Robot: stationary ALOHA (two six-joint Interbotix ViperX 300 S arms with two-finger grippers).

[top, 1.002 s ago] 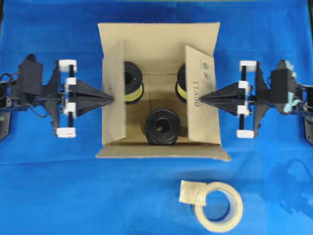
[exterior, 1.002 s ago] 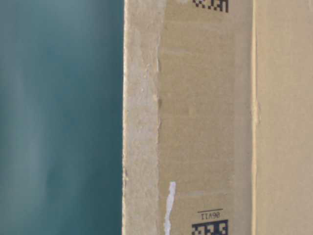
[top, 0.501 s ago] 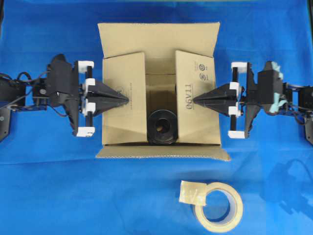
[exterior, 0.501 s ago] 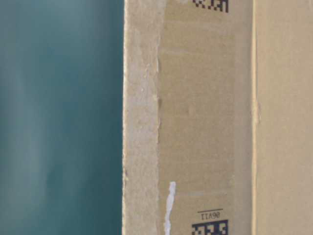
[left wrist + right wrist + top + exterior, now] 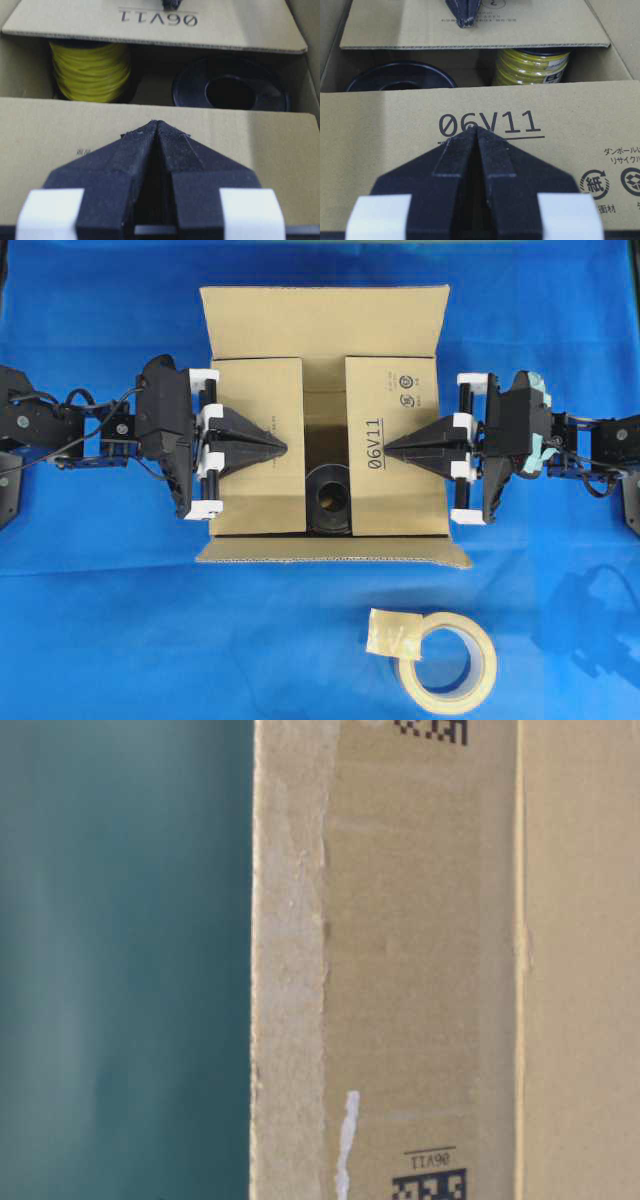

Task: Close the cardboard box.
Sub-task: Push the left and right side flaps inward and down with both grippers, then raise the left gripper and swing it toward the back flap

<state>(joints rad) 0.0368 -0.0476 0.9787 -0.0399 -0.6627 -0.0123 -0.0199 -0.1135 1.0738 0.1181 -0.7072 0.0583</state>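
Note:
The brown cardboard box (image 5: 325,320) stands mid-table, its far flap and near flap (image 5: 330,553) spread outward. Both side flaps lie nearly flat over the opening with a narrow gap between them. My left gripper (image 5: 284,448) is shut, its tip pressing on the left flap (image 5: 260,390). My right gripper (image 5: 388,450) is nearly shut, its tip on the right flap (image 5: 400,390) by the "06V11" print (image 5: 490,122). Through the gap show a black spool (image 5: 328,502) and a yellow-wound spool (image 5: 90,70). The middle and right of the table-level view are filled by the box's wall (image 5: 420,960).
A beige tape roll (image 5: 450,660) lies on the blue cloth (image 5: 100,620) in front of the box, right of centre. The black spool (image 5: 230,92) and yellow spool (image 5: 532,65) sit inside the box below the flaps.
Both grippers have moved inward toward the box's middle, pushing the two side flaps from upright down to nearly flat. The gap between the flaps has narrowed.

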